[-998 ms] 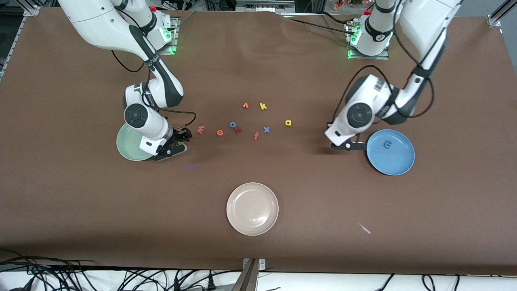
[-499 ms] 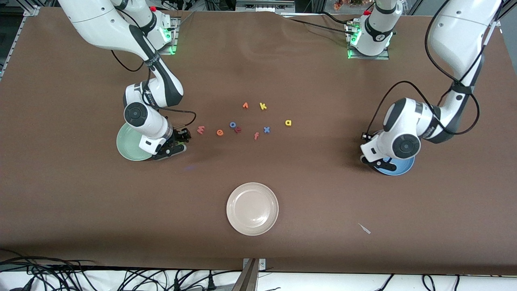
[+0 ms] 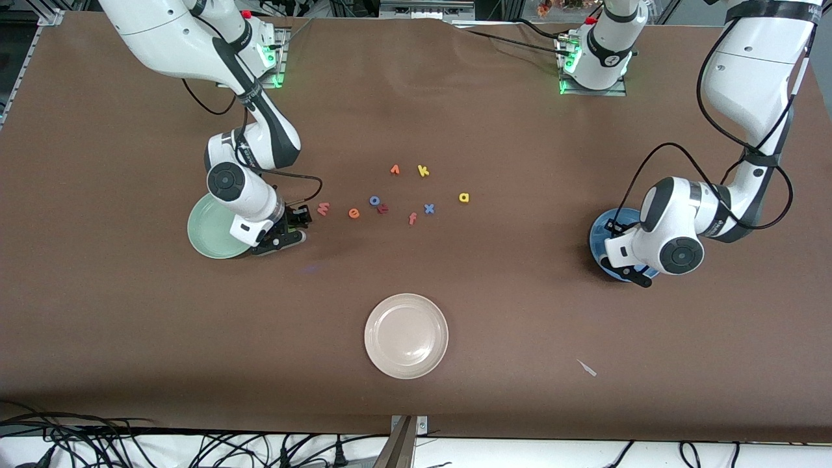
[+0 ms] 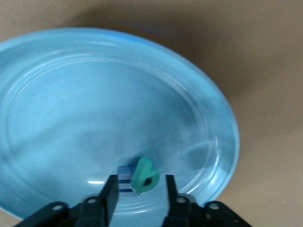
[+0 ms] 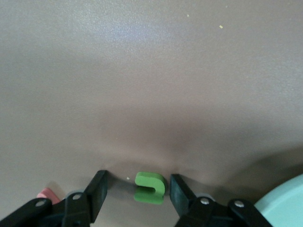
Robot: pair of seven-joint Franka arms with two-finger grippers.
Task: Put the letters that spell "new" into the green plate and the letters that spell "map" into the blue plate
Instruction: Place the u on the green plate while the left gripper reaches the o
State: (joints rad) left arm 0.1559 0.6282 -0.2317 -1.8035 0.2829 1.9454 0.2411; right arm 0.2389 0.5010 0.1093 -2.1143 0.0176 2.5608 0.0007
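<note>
Green n [image 5: 150, 187] lies on the table between the right gripper [image 5: 138, 191] fingers.

The brown table [image 3: 130, 338] carries 3 plates [image 3: 406, 335] and scattered foam letters [image 3: 422, 171].

We counted three plates: one green plate [image 3: 205, 231], one blue plate [image 4: 71, 94], one cream-white plate [image 3: 406, 335]. We also counted twelve foam letters [image 3: 463, 197] and two robot arms [image 3: 260, 130].

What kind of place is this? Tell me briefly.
Probably a robotics lab bench: two arms bolted to a brown-covered table, aluminium framing at its edges, cables trailing along the near side.
</note>
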